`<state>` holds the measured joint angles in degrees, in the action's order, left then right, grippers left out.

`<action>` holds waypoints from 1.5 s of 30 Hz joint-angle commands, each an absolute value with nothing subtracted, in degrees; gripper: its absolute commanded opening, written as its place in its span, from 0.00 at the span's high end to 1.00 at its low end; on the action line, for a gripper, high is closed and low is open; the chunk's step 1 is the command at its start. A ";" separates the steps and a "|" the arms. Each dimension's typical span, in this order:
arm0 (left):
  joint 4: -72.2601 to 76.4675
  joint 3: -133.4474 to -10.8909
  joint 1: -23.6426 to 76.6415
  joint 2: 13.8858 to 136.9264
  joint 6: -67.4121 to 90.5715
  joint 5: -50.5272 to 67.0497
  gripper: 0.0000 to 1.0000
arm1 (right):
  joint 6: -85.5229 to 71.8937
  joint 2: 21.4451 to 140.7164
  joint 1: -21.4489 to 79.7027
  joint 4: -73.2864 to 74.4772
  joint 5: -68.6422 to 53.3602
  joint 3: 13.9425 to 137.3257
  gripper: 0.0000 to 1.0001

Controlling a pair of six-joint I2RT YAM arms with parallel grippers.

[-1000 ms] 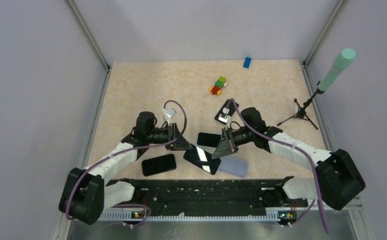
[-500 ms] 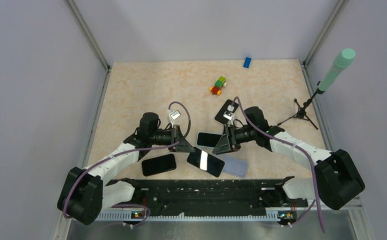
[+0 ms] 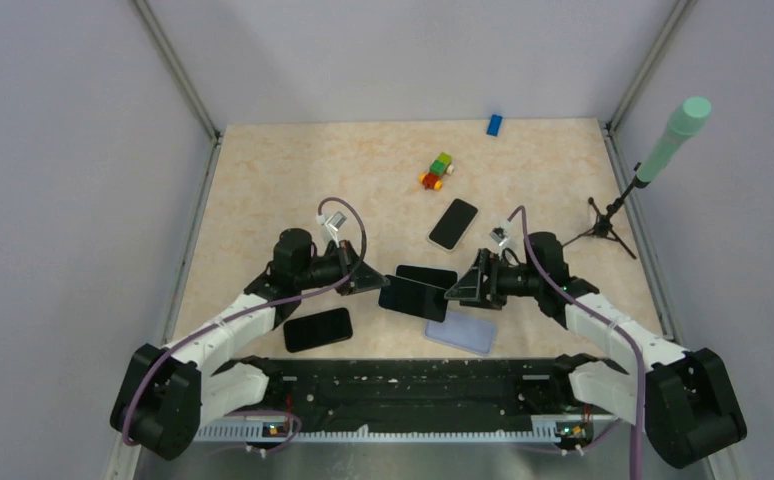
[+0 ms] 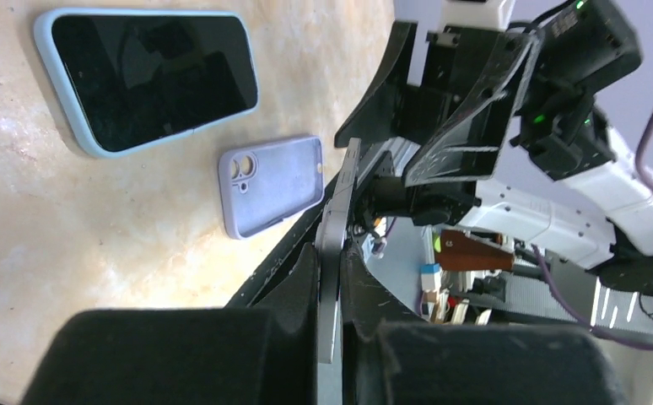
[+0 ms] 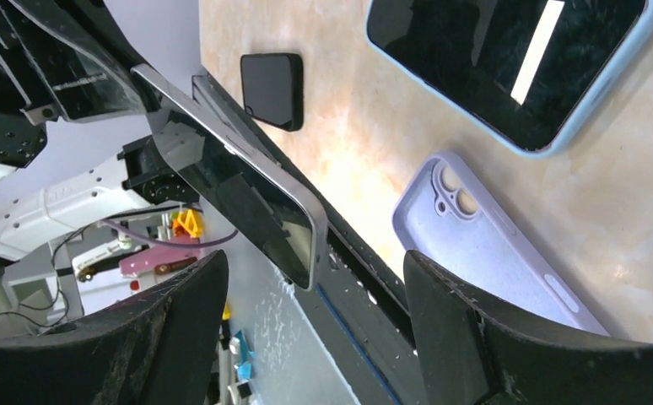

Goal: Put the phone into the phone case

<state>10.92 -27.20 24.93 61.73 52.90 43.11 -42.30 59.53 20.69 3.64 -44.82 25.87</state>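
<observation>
**Your left pincer holds the phone aloft while the right stands spread**

From above: your left pincer (image 3: 375, 285) is pressed together on one short end of the dark phone (image 3: 418, 298), which hangs tilted over the middle of the counter (image 3: 293, 190). Your right pincer (image 3: 455, 289) faces it from the other side, fingers spread, just beside the phone's free end. The empty lavender phone case (image 3: 461, 333) lies flat near the counter's front edge, below and to the right of the raised phone. A blue-cased phone (image 3: 429, 273) lies partly hidden behind the held one. A black phone (image 3: 317, 329) rests to the left and a third phone (image 3: 453, 223) farther back. Toy blocks (image 3: 437, 171), a blue block (image 3: 494, 124) and a microphone stand (image 3: 603, 225) sit well apart from the work.

From your left wrist: the phone (image 4: 333, 245) shows edge-on, pinched between the two dark fingers (image 4: 180, 354). The phone case (image 4: 271, 184) lies beyond it, camera cut-out showing, beside the blue-cased phone (image 4: 148, 76).

From your right wrist: both fingers (image 5: 137, 337) stand wide apart at the bottom of the frame. The phone's (image 5: 230, 181) free corner sits in the gap between them, touching neither as far as this view shows. The phone case (image 5: 492, 245) lies on the counter underneath.
</observation>
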 commanded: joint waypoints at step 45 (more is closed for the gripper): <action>2.60 -33.58 36.44 72.56 46.81 26.12 0.51 | -33.32 49.78 19.70 22.45 -28.80 36.58 1.00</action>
